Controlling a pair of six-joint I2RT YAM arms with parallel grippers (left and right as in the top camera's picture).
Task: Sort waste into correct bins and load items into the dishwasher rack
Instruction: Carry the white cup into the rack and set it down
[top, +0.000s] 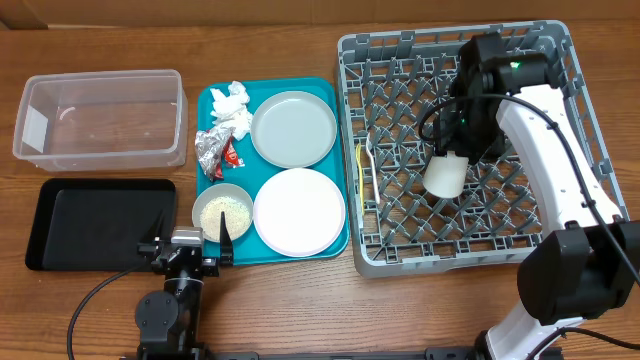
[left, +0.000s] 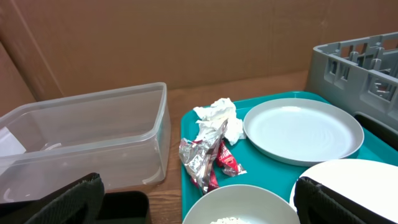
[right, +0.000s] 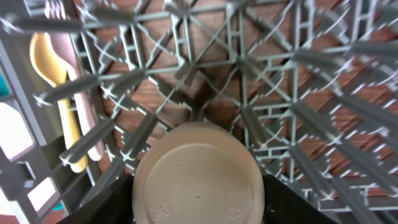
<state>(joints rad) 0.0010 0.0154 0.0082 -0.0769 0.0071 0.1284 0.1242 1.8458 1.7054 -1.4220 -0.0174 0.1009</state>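
Fingers nearest me, the left fingers (top: 227, 250), are held well above the near edge of the tabletop (top: 300, 310), spread wide with nothing between them. Just beyond them is the teal tray (top: 338, 95), and to its left the black tray (top: 95, 225) lies flat on the wood. On the teal tray's near end stand the grey bowl (top: 203, 197), with rice (top: 223, 212) in its bottom, and the white plate (top: 298, 210) beside it. Further back on the same tray the foil wrapper (top: 209, 150) and the red packet (top: 234, 156) lie touching, then the tissue (top: 230, 104) in the far left corner, with the grey plate (top: 293, 128) to its right. The clear tub (top: 100, 75) stands left of that, behind the black tray. Off to the right is the rack (top: 450, 40). The yellow utensil (top: 361, 170) lies along its left wall beside a pale utensil (right: 87, 124). Over the middle of the rack the right fingers (right: 102, 205) are closed on the white cup (top: 445, 172), its base towards the wrist camera; whether it touches the pegs I cannot tell
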